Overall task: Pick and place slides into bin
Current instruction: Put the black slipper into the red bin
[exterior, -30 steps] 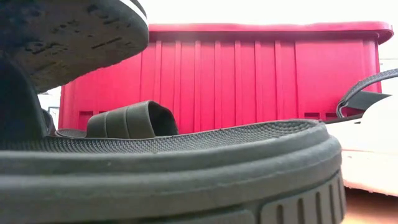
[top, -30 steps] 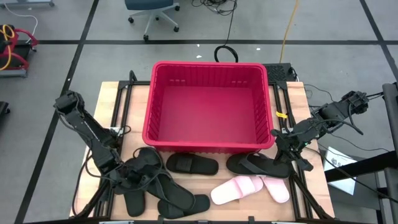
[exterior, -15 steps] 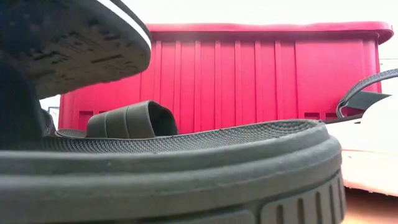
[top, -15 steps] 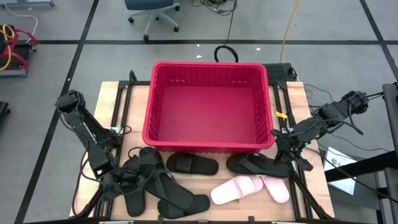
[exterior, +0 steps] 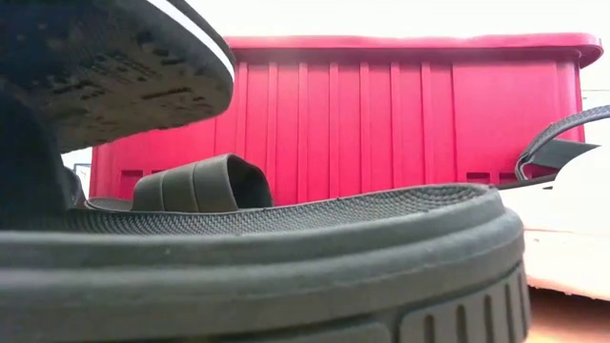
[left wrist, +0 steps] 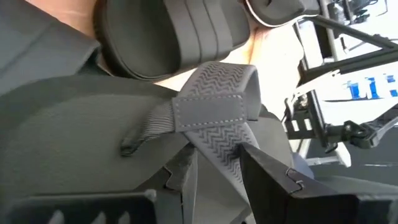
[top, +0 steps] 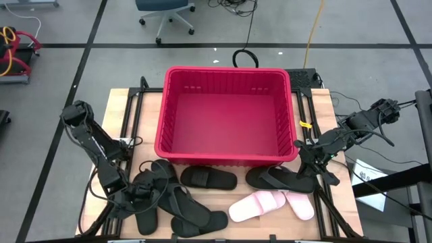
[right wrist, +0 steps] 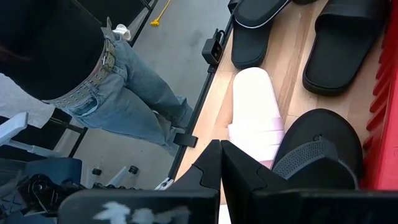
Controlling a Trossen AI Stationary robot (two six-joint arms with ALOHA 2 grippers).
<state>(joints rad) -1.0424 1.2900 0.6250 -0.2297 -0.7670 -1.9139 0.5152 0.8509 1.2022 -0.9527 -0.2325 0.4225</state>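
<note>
One person (right wrist: 93, 81) shows only in right wrist view.

The red ribbed bin (top: 228, 115) sits upright toward twelve o'clock on the table, nothing inside. The slides lie along its six o'clock side: a heap of black slides (top: 169, 202) at seven o'clock, overlapping; one lone black slide (top: 208, 178) at six — strap up; another black slide (top: 280, 180) at five; two pale pink slides (top: 270, 204) side by side beside it.
</note>
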